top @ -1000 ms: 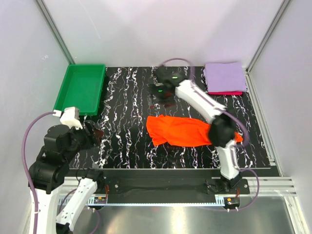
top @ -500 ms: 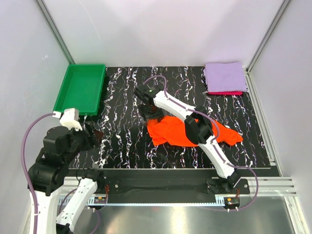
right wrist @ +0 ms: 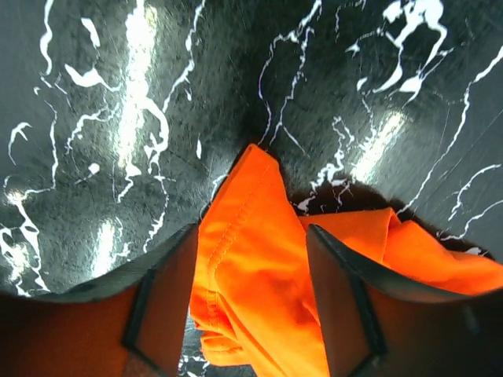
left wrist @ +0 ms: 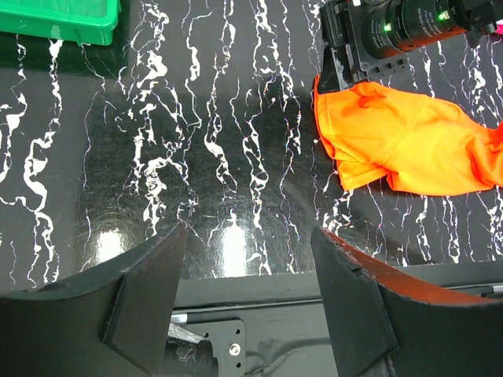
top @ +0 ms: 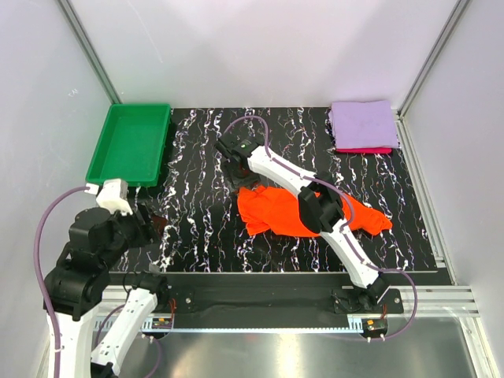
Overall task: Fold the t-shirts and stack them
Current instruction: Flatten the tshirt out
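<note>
The bright orange-red t-shirt [top: 279, 213] lies crumpled in the middle of the black marbled table; it also shows in the left wrist view [left wrist: 409, 149]. My right gripper [top: 239, 178] is closing low over the shirt's far-left corner. In the right wrist view that corner [right wrist: 251, 259] sits between the spread fingers of the right gripper [right wrist: 251, 232]. The lavender t-shirt [top: 362, 124] lies folded on the crimson-pink t-shirt [top: 364, 150] at the back right. My left gripper [top: 150, 224] is open and empty at the near left, and its wrist view shows it [left wrist: 247, 236] above the table's near edge.
A green plastic tray [top: 130, 143] stands at the back left; its edge shows in the left wrist view [left wrist: 55, 17]. White walls and metal rails bound the table. The right arm stretches across the orange shirt.
My right arm swung from the back middle leftward and down onto the orange shirt's far-left corner, and its gripper began to close. The left arm barely moved.
</note>
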